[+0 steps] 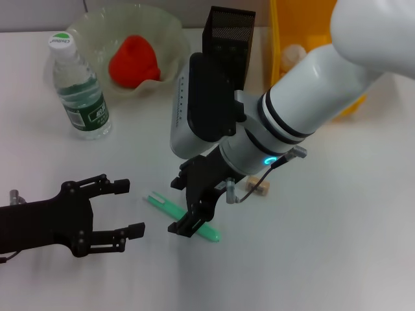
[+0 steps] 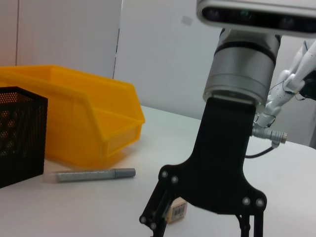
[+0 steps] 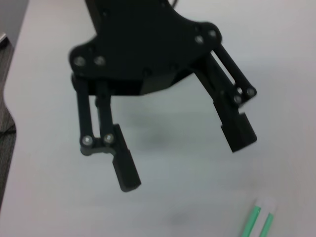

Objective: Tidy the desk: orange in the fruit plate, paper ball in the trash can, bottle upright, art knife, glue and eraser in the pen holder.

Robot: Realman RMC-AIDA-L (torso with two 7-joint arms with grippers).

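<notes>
The orange (image 1: 134, 59) lies in the fruit plate (image 1: 91, 29). Beside the plate the bottle (image 1: 79, 91) stands upright. A white paper ball (image 1: 295, 55) rests in the yellow trash can (image 1: 285, 26). The green art knife (image 1: 209, 231) lies flat on the table. My right gripper (image 1: 187, 207) hovers over its middle, open. The tan eraser (image 1: 260, 186) sits just right of that gripper. A grey glue stick (image 2: 94, 174) lies in front of the trash can (image 2: 74, 113), near the pen holder (image 1: 227, 35). My left gripper (image 1: 131, 207) is open left of the knife, holding nothing.
The right forearm (image 1: 305, 97) crosses the table's middle and hides the surface in front of the trash can. In the right wrist view the table edge (image 3: 12, 98) runs close behind the left gripper (image 3: 185, 163).
</notes>
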